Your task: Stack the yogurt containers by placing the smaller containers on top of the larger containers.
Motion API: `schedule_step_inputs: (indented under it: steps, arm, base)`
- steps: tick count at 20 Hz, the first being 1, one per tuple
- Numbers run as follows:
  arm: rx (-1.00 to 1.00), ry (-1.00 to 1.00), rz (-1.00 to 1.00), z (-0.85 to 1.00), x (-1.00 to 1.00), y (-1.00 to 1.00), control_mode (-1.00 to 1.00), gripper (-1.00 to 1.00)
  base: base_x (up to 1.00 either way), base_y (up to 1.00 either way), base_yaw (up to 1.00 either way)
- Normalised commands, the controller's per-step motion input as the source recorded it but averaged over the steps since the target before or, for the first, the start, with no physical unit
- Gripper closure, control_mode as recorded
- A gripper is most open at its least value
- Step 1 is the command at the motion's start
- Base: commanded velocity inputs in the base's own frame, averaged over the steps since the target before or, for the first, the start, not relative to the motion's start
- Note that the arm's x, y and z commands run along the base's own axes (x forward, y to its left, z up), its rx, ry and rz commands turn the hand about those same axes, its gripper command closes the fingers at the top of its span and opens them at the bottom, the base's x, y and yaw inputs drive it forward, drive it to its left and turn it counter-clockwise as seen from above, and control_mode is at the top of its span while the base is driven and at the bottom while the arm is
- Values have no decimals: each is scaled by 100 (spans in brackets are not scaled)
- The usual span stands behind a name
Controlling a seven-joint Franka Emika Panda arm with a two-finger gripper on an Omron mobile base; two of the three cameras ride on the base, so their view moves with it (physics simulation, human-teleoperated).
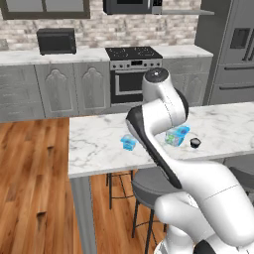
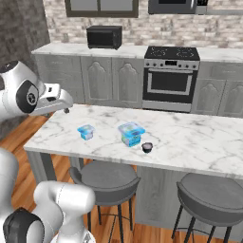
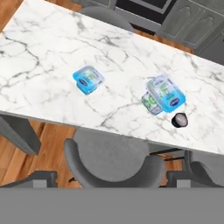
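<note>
A white marble island counter (image 2: 199, 142), veined in grey and cut as a long slab with a thin square edge, carries everything the task concerns. Near its front edge sits the larger yogurt tub (image 2: 131, 134): a wide, pale translucent plastic box with a green and white label and a blue rim, its flat lid glossy. From the hand camera the same tub (image 3: 162, 95) shows as a rounded rectangle, upright on the stone. Away from it along the counter, well apart and not touching, stands the smaller yogurt tub (image 2: 86, 132), a squat light-blue translucent container with a blue lid, also seen at (image 3: 88, 79) and (image 1: 128, 142). Just beside the larger tub, on the side away from the small one, rests a little dark round object (image 2: 147, 147) with a dull, rounded top; what it is cannot be told. The two tubs are not stacked.

The gripper (image 2: 66, 110) hangs high above the front side of the counter, away from both tubs, with nothing between its fingers; its jaws stand wide apart. Two round grey-cushioned bar stools (image 2: 105, 176) on thin dark metal legs tuck under the counter's front edge.
</note>
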Motion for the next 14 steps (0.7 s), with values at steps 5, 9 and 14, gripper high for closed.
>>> schedule_step_inputs:
  steps: [5,9,14]
  arm:
    - [-10,0,0,-12,0,18,-100,-100]
    - [-3,0,0,-24,0,4,-100,-100]
    - [-1,0,0,-18,0,0,-100,-100]
  base:
    - [0,0,0]
    - [0,0,0]
    - [0,0,0]
